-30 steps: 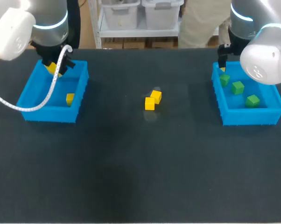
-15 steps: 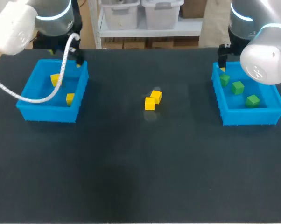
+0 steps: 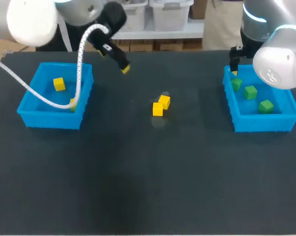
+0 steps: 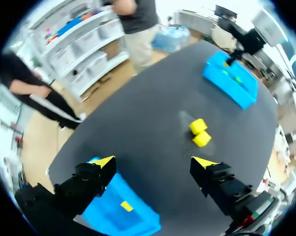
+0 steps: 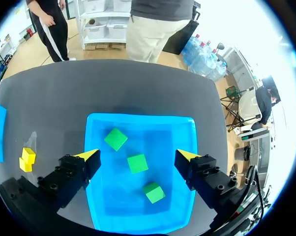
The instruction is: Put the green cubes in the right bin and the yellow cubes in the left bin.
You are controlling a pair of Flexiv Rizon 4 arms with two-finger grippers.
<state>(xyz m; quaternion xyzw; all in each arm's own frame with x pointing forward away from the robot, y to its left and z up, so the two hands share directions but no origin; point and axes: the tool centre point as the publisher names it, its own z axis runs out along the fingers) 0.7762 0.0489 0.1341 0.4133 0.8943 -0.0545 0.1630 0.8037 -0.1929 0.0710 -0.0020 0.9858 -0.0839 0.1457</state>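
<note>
Two yellow cubes (image 3: pixel 59 84) now lie in the left bin (image 3: pixel 49 121) near the table's left edge. The left gripper (image 4: pixel 154 162) has released one and swung out, fingers wide and empty, toward the yellow pair (image 3: pixel 161 105) at mid-table, the only cubes left to sort. The right gripper (image 5: pixel 138 155) hangs wide open above the right bin (image 3: pixel 261 124), which holds three green cubes (image 3: pixel 251 91).

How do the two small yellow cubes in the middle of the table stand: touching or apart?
Touching. The head view shows the farther yellow cube and the nearer yellow cube meeting with no black table between them; the left wrist view agrees.
</note>
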